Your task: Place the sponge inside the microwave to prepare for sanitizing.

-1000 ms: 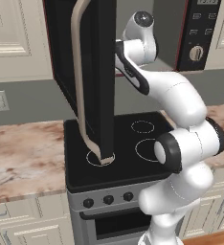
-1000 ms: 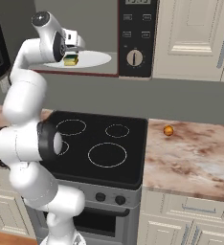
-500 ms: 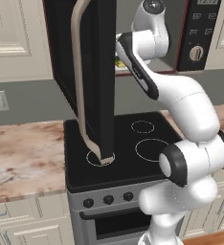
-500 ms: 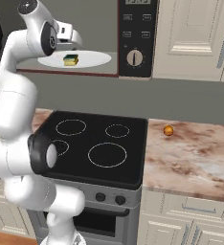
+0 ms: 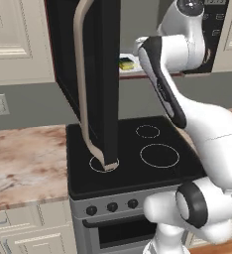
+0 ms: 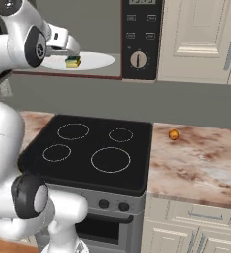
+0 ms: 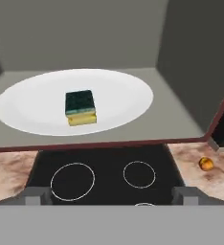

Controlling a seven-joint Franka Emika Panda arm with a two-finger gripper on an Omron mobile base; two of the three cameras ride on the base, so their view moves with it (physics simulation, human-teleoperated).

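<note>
The sponge, yellow with a dark green top, lies flat on the white round plate inside the open microwave. It also shows on the plate as a small block, the sponge, and past the door edge as the sponge. My gripper is open and empty, drawn back outside the cavity's front edge, with its fingertips spread wide. The gripper hangs just left of and above the sponge, not touching it.
The microwave door with its beige handle swings out over the left of the black stove. A small orange ball rests on the marble counter right of the stove. Cabinets flank the microwave.
The gripper has pulled back out of the microwave and away from the sponge, still open. The sponge has stayed on the plate.
</note>
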